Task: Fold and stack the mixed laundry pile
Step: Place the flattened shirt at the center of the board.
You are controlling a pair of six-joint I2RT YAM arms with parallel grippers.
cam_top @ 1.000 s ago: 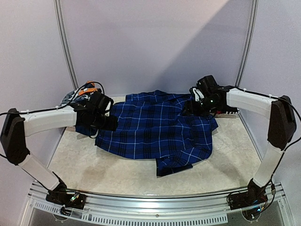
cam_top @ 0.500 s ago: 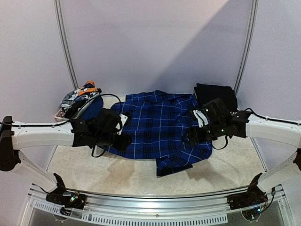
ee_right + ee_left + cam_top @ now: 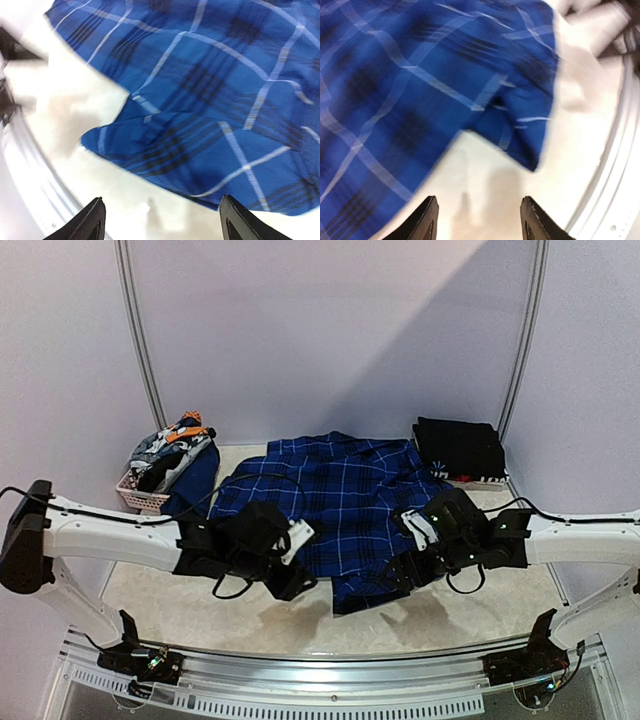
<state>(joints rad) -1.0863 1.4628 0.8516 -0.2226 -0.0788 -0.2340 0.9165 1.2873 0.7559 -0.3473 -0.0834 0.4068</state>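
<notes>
Over the last second both arms have swung in from the far corners toward the near edge. The left gripper (image 3: 297, 578) has come away from the pale lattice basket (image 3: 138, 499), and the right gripper (image 3: 396, 574) away from the black trousers (image 3: 458, 447). Both now hang low at the near hem of the blue plaid shirt (image 3: 335, 502).

The shirt has kept its place, spread across the middle of the table (image 3: 180, 602), with 1 flap jutting toward us at its near edge.

In the left wrist view, the left gripper's 2 fingers (image 3: 427, 223) stand parted over bare table and hold nothing. The shirt's hem runs just beyond and to the left of the tips, not touching them.

The right gripper is spread wider — its fingers (image 3: 94, 220) frame bare table too, also with nothing held. The jutting flap lies just ahead of it, apart from both tips.

The trousers sit folded at the far right. The grey-white-orange patterned pieces (image 3: 170, 447) are heaped in the basket at the far left, well apart from both grippers.
</notes>
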